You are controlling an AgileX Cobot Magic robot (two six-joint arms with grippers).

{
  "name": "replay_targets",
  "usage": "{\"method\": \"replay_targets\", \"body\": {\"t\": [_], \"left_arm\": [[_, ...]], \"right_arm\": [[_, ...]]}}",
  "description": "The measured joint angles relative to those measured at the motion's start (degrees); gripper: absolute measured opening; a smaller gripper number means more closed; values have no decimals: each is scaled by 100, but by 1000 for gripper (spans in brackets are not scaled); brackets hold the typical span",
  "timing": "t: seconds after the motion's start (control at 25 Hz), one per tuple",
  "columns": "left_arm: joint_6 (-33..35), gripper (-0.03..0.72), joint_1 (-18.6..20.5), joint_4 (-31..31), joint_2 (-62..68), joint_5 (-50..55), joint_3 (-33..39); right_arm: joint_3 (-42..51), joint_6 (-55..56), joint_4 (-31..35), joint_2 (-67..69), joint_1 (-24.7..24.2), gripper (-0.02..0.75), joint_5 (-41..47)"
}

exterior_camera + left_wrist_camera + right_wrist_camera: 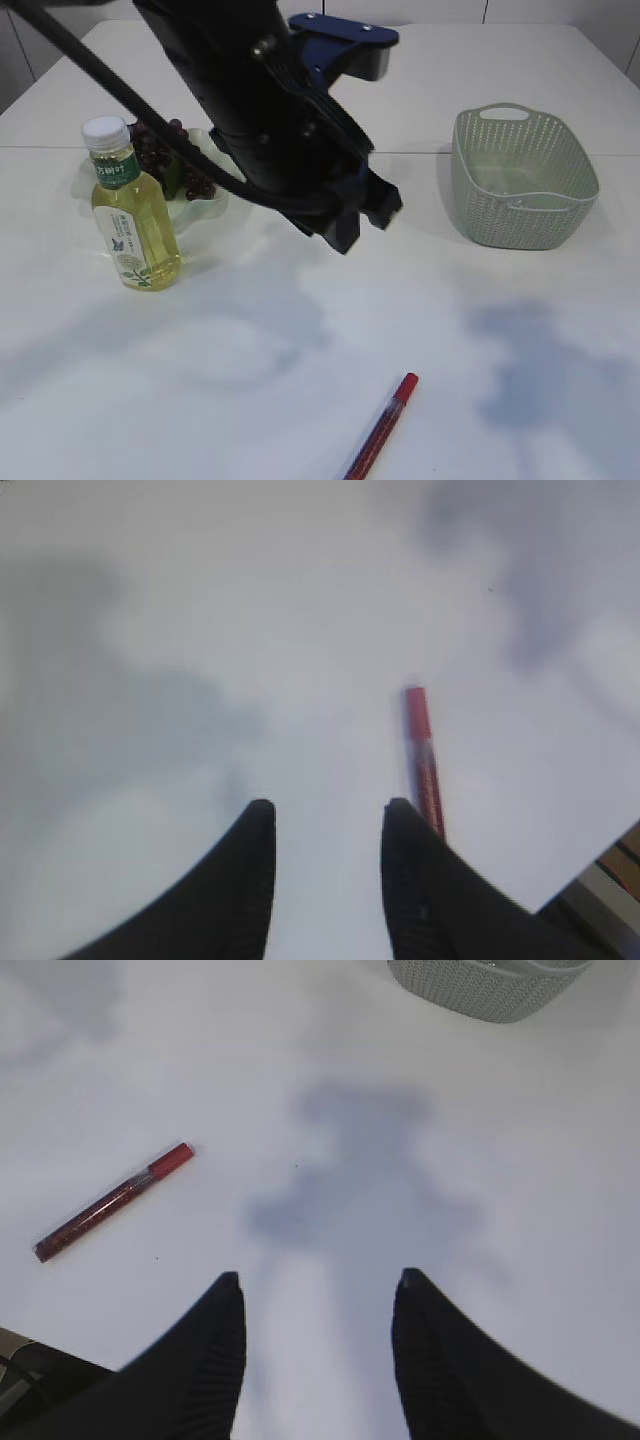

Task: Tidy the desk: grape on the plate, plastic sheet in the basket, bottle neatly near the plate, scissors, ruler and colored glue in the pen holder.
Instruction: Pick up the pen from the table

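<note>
- Left gripper [323,815]: jaws apart, empty, just left of the red colored glue [382,428].
- Right gripper [318,1288]: jaws apart, empty.
- Bottle [130,208] touches the plate [210,205] holding grapes [160,155].
- Basket [522,175] sits well right of the plate.

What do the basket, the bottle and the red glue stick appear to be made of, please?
The basket looks like moulded plastic, matt pale green, with a regular woven-look perforated wall. The bottle seems clear glossy plastic: yellow liquid shows through, with a white ribbed cap and printed label. The glue stick appears to be translucent red plastic with an opaque red cap.
</note>
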Motion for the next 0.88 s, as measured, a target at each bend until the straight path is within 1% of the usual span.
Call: {"method": "replay_targets", "body": {"t": [0.12, 0.24, 0.36, 0.52, 0.72, 0.88], "left_arm": [[-208, 266, -374, -113, 169, 157, -9], [-286, 266, -615, -357, 480, 289, -9], [-295, 266, -763, -539, 801, 300, -9], [-308, 266, -813, -629, 1271, 484, -142], [-467, 265, -813, -680, 1944, 891, -837], [-630, 265, -813, -691, 2324, 1098, -1193]], "right_arm": [[0, 54, 55, 0, 0, 384, 67], [0, 81, 113, 0, 0, 384, 224], [0, 90, 154, 0, 0, 384, 360], [0, 100, 191, 0, 0, 384, 443], [0, 104, 199, 0, 0, 384, 499], [0, 104, 199, 0, 0, 384, 510]]}}
